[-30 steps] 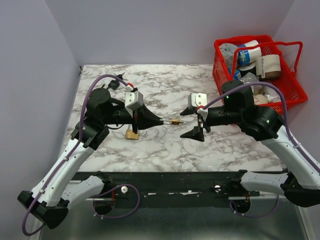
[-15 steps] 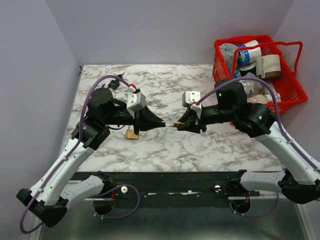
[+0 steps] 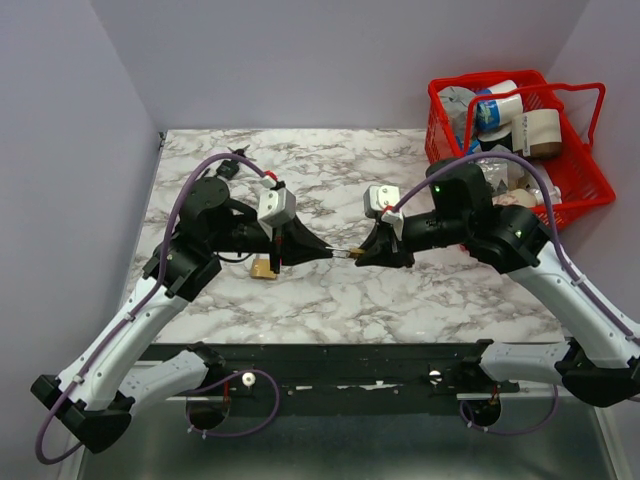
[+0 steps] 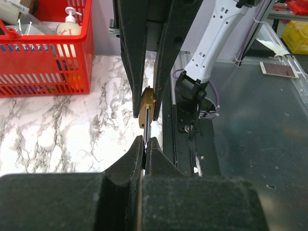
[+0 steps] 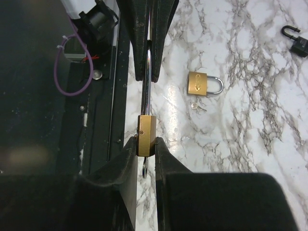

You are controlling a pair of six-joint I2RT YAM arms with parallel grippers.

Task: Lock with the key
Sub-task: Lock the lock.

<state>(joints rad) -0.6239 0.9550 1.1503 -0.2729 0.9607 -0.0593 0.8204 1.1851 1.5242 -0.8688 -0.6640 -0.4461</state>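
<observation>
**A:** What is lying nearest the arms?

**B:** A loose brass padlock (image 5: pixel 202 83) is resting on the white marble-patterned table (image 3: pixel 450 300), with two tiny silver keys (image 5: pixel 197 107) just beside it. Just past it, the two arms are facing each other tip to tip above the table. The left gripper (image 4: pixel 145 144) is pinching fully closed on the thin silver shackle (image 5: pixel 148 82) of a small brass padlock (image 5: pixel 147 134). The right gripper (image 5: pixel 146 142) is squeezing that padlock's body between its pads, so both are holding it in the air.

**A:** Where is the key sitting?

**B:** The key (image 3: pixel 240 153) seems to be sitting in the keyhole of the padlock held in the air. It is just beside the right gripper's pads, though it is too small to be sure. Farthest right, a red plastic basket (image 3: pixel 437 140) is standing full of household items.

**A:** Which step is underway?

**B:** I judge they are bracing the padlock, and no gripper is holding the key yet. Next, one gripper would need to let go, take hold of the key already in the keyhole, and turn it.
</observation>
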